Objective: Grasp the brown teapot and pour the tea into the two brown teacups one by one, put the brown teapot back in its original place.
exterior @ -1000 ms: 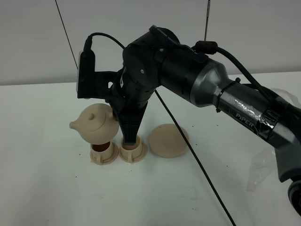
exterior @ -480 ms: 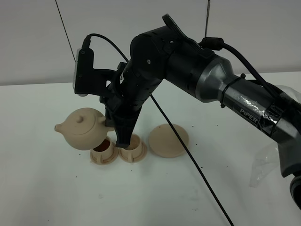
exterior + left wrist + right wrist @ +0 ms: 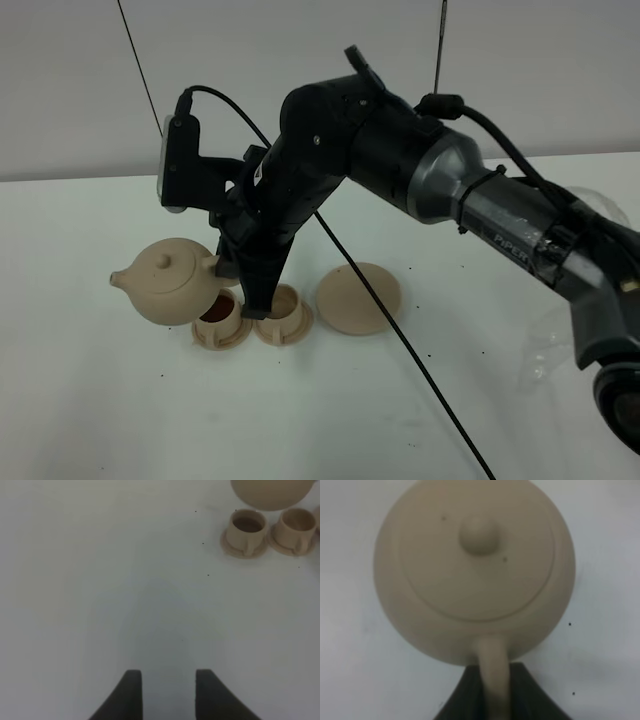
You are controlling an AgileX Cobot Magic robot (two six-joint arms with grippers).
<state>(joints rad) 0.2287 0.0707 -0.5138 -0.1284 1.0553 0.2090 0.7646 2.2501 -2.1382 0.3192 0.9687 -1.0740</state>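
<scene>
Right hand [image 3: 494, 700]: clenched on the loop handle of the brown teapot [image 3: 165, 295], one dark finger on either side of the handle. In the right wrist view the pot fills the picture from above, with the lid seated and the knob near the middle.

Teapot: held clear of the white desk [image 3: 100, 420]. It sits close to upright, spout toward the left of the high view. Its belly overlaps the rim of the nearer teacup from that angle. Whether pot and cup touch I cannot tell.

Teacups: two, side by side and just touching at the saucers, each on its own small saucer.
- The cup with tea [image 3: 220, 322] holds dark brown liquid, seen in both the high and left wrist views.
- The second cup [image 3: 283, 315] stands partly behind a finger of the right hand. Its inside looks pale in the left wrist view.

Large saucer [image 3: 358, 298]: flat on the desk just beside the second cup, on the side away from the teapot.

Left hand [image 3: 167, 680]: released, jaws apart with only bare desk between them, well apart from the cups.

Other: a thin black cable [image 3: 400, 350] runs slantwise over the desk past the large saucer. Crumpled clear plastic [image 3: 560, 350] lies at the right edge.
</scene>
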